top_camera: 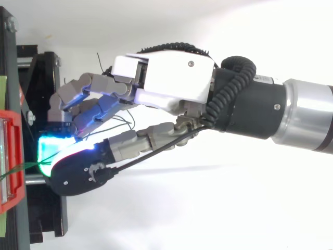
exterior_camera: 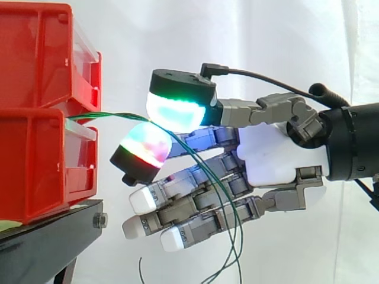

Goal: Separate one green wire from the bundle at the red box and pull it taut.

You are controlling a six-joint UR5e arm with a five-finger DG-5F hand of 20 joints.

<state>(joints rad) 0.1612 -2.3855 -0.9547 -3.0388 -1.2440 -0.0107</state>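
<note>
The hand [exterior_camera: 278, 155] reaches in from the right, level with the stacked red bins [exterior_camera: 32, 168] on the black stand [exterior_camera: 50, 236], and it has the green wire [exterior_camera: 112, 114]! Two fingertips close together on it: the upper pad [exterior_camera: 176, 109] glows cyan and green, the lower pad [exterior_camera: 144, 148] red and magenta, and the wire is nipped right where they meet. The other fingers lie stretched out below, loosely straight, with their white tips unlit. From the seam between the two bins the wire runs across to the pinch nearly straight, with just a slight arch. Behind the pinch, loose green strands [exterior_camera: 232, 236] trail down across the fingers and hang below the hand. From above, the wire [top_camera: 21, 170] crosses the red bin's front lip into the glowing pad, and the palm [top_camera: 171, 78] sits well back from the stand.
</note>
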